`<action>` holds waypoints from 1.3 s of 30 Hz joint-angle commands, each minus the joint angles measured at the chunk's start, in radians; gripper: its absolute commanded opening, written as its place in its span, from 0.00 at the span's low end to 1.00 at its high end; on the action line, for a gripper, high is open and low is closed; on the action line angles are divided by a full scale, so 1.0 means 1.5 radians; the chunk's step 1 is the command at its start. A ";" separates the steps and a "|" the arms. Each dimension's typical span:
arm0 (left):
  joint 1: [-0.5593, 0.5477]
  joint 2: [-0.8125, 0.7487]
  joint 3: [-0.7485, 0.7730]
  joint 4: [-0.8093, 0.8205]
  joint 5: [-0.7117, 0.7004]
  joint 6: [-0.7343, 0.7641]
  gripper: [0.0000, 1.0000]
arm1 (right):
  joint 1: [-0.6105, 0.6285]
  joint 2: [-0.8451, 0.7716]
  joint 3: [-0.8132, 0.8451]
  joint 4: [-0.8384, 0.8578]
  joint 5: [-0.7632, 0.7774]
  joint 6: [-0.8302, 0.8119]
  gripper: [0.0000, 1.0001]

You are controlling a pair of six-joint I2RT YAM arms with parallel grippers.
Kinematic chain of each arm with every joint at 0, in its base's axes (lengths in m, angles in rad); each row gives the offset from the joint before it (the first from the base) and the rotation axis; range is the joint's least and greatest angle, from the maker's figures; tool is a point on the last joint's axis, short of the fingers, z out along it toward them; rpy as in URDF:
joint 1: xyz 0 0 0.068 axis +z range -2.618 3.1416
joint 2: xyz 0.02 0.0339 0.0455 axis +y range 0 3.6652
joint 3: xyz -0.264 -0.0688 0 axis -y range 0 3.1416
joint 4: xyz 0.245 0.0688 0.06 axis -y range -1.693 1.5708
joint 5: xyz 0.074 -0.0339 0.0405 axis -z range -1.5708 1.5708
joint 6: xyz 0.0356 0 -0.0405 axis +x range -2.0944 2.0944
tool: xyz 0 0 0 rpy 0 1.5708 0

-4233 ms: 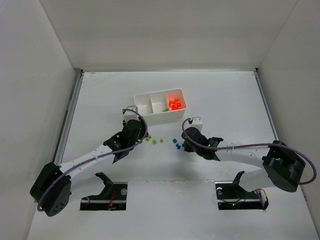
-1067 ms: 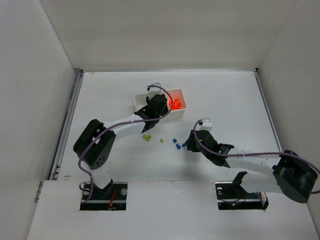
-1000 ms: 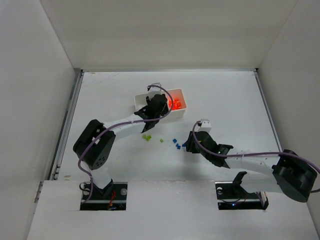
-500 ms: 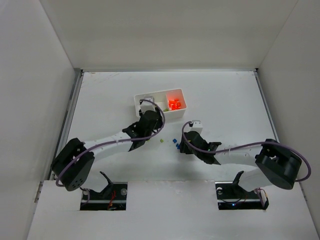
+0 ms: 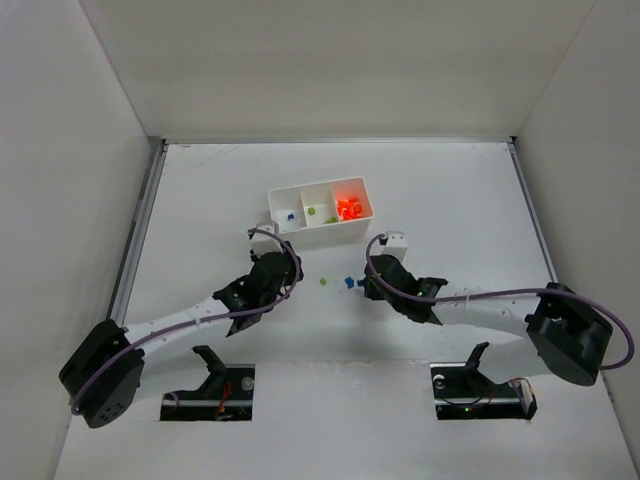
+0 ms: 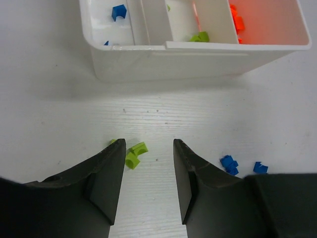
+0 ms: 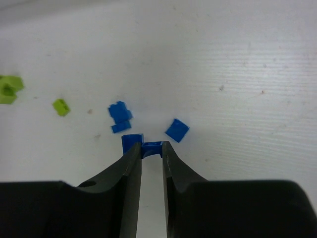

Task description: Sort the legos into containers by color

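Note:
The white tray [image 5: 318, 231] holds a blue lego [image 6: 118, 11] in its left compartment, green ones [image 6: 200, 36] in the middle and orange ones [image 6: 237, 20] on the right. My left gripper [image 6: 148, 148] [image 5: 288, 272] hangs open over the table in front of the tray. Two green legos [image 6: 133, 153] lie by its left finger. My right gripper [image 7: 151, 148] [image 5: 360, 284] is shut on a small blue lego [image 7: 154, 147] resting on the table. Other loose blue legos [image 7: 120, 113] [image 7: 177, 130] lie just beyond its tips.
A single green lego [image 5: 325, 284] lies between the two grippers, also seen as a green lego [image 7: 61, 106] in the right wrist view. White walls enclose the table at the back and on both sides.
My left arm has pulled back from over the tray to the table in front of it. My right gripper has closed from open onto a blue lego.

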 commanded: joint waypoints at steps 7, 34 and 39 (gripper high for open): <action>0.040 -0.077 -0.071 -0.019 -0.019 -0.036 0.40 | -0.005 0.103 0.276 0.027 -0.047 -0.128 0.20; 0.060 -0.180 -0.134 -0.061 -0.001 -0.057 0.40 | -0.049 0.436 0.693 0.004 -0.092 -0.171 0.41; 0.042 -0.109 -0.103 -0.029 0.015 -0.051 0.41 | -0.047 0.321 0.568 0.056 -0.061 -0.173 0.30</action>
